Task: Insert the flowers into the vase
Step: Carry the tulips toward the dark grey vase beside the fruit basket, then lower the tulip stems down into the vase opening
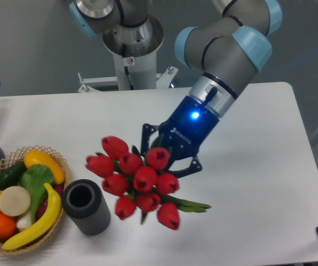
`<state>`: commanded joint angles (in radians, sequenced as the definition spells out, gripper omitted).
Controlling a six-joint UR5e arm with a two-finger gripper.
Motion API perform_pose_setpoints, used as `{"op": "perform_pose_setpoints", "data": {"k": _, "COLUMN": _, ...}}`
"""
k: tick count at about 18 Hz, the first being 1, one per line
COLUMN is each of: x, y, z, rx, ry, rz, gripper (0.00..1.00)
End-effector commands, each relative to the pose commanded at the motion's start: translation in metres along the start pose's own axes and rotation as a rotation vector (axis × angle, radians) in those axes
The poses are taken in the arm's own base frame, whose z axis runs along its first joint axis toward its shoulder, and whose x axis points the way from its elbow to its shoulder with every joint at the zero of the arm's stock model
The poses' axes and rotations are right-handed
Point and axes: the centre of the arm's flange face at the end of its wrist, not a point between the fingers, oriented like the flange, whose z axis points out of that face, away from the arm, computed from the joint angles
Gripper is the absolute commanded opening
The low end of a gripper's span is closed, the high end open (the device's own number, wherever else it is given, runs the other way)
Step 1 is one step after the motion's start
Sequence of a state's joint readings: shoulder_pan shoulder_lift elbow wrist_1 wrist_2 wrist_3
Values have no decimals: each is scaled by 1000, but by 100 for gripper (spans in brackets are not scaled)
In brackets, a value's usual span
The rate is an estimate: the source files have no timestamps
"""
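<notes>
The arm is reached down from the upper right, its wrist angled toward the lower left, a blue light lit on the gripper (168, 153) body. The fingers are closed on the stems of the flowers (138, 180), which are held above the table (92, 119), buds toward the camera. The vase (85, 206) is stood upright just left of the bunch, beside the basket (59, 161)

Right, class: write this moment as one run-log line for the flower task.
phase: carrying | hand: shut on flowers, held above table | vase: upright beside basket, mouth empty | insertion: not yet done
</notes>
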<state>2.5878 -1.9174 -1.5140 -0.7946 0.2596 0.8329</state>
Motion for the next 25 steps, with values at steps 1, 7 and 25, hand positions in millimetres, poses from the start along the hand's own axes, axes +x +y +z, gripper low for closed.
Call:
{"op": "perform_pose_setpoints", "data": {"k": 1, "x": 3, "y": 2, "z": 5, "rx": 18, "ry": 25, "rz": 6, "gripper": 6}}
{"op": "perform_pose_setpoints", "data": {"k": 7, "x": 23, "y": 22, "z": 43, "rx": 66, "ry": 139, "rz": 17, "gripper": 6}}
{"op": "perform_pose_setpoints", "data": {"k": 25, "x": -5, "y": 47, "z": 124, "rx": 68, "ry": 263, "rz": 26, "gripper": 9}}
